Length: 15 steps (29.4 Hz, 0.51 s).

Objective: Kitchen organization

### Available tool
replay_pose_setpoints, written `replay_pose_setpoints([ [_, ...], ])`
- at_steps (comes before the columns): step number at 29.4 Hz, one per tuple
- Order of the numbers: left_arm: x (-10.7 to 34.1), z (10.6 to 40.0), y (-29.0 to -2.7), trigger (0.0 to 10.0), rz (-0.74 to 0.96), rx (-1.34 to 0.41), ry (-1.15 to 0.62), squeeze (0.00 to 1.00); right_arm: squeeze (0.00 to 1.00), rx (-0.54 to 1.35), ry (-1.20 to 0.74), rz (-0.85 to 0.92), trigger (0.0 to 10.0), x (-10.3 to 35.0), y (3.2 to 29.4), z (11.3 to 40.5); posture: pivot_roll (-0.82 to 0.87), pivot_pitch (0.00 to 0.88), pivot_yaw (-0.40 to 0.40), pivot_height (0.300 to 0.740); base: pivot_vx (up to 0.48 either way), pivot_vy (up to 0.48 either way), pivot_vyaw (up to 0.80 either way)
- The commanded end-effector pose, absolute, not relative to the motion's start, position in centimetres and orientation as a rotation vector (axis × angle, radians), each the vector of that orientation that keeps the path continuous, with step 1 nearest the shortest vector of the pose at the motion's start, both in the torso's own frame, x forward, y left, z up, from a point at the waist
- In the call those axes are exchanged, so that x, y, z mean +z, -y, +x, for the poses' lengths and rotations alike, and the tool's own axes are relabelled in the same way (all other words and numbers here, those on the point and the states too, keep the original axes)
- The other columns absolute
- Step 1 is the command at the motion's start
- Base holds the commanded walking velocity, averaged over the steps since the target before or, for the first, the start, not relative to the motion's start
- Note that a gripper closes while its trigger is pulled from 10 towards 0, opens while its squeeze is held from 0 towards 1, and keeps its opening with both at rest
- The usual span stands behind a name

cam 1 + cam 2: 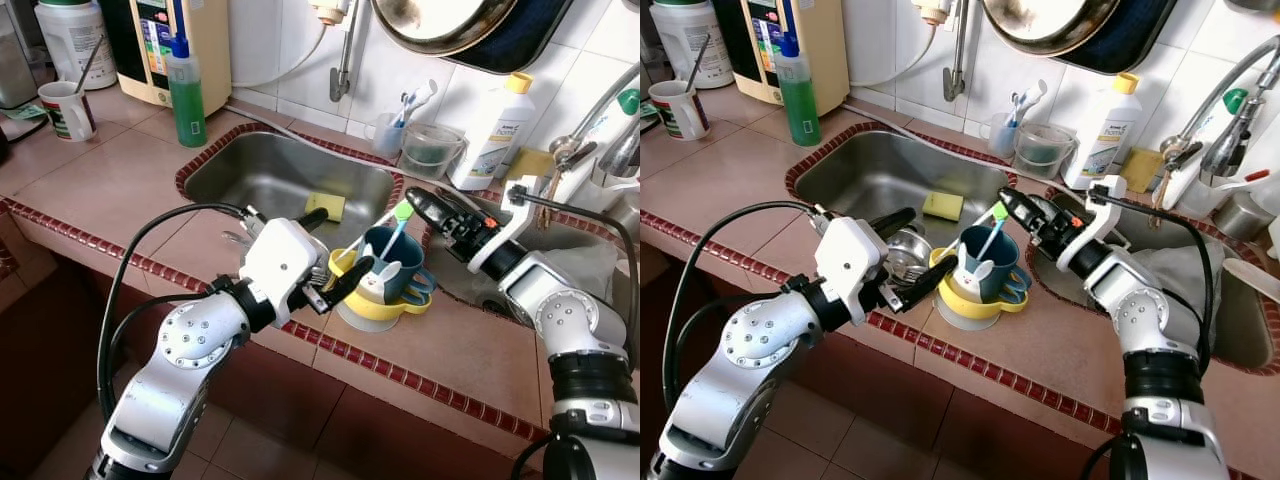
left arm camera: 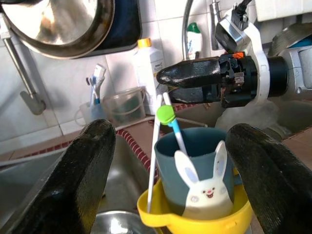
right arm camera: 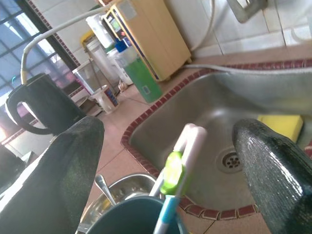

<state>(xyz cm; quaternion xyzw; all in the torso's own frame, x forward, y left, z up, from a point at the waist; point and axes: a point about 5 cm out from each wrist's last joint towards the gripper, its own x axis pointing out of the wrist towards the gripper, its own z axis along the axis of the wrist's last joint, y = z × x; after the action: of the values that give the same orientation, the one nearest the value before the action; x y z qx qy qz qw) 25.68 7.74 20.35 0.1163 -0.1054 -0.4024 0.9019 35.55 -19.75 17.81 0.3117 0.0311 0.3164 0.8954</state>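
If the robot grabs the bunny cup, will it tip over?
Maybe. The bunny cup sits nested in a yellow cup, so it could wobble or lift both. The tall toothbrush inside leans over the rim and may swing. It looks like light plastic, unlikely to break.

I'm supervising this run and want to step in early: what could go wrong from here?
1. The right claw hangs open around the toothbrush tops; a clumsy pinch could tip the blue cup, which only sits loosely in the yellow bowl.
2. The left claw is open right beside that stack near the counter edge; a nudge might push it off.
3. Both claws converge on one spot and could collide.
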Motion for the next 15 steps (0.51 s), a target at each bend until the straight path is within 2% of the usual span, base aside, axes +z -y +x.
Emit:
replay_pose_setpoints([
  [1,20.90,25.50,-7.50,10.0,0.241,-0.840,0.236,0.00,0.00,0.644,-0.068,0.658,10.0,18.01,20.37,35.78,0.17,0.000,-0.119,0.740,0.000,0.000,0.00],
  [5,21.22,25.51,-7.58,10.0,0.232,-0.832,0.244,0.00,0.00,0.653,-0.093,0.691,10.0,17.45,20.46,36.06,0.17,0.000,-0.122,0.740,0.000,0.000,0.00],
  [6,21.23,25.50,-7.58,10.0,0.232,-0.831,0.244,0.00,0.00,0.662,-0.099,0.704,9.7,17.41,20.43,36.08,0.17,0.000,-0.124,0.740,0.000,0.000,0.00],
  [7,21.23,25.50,-7.59,10.0,0.232,-0.829,0.244,0.00,0.00,0.671,-0.104,0.713,7.8,17.37,20.39,36.08,0.17,0.000,-0.124,0.740,0.000,0.000,0.00],
  [8,21.25,25.49,-7.60,10.0,0.232,-0.828,0.244,0.00,0.00,0.677,-0.111,0.716,4.3,17.30,20.37,36.11,0.17,0.000,-0.125,0.740,0.000,0.000,0.00],
  [9,21.27,25.48,-7.61,10.0,0.232,-0.827,0.245,0.00,0.00,0.680,-0.116,0.717,4.3,17.25,20.36,36.12,0.17,0.000,-0.125,0.740,0.000,0.000,0.00],
  [10,21.28,25.48,-7.62,10.0,0.232,-0.826,0.245,0.00,0.00,0.681,-0.118,0.714,3.5,17.20,20.37,36.14,0.17,0.000,-0.125,0.740,0.000,0.000,0.00],
  [11,21.28,25.47,-7.63,10.0,0.232,-0.824,0.245,0.00,0.00,0.687,-0.124,0.724,0.0,17.15,20.35,36.15,0.18,0.000,-0.126,0.740,0.000,0.000,0.00],
  [15,21.37,25.40,-7.64,10.0,0.228,-0.819,0.245,0.00,0.00,0.716,-0.129,0.748,0.0,17.28,20.51,36.22,0.18,0.000,-0.129,0.740,0.000,0.000,0.00],
])
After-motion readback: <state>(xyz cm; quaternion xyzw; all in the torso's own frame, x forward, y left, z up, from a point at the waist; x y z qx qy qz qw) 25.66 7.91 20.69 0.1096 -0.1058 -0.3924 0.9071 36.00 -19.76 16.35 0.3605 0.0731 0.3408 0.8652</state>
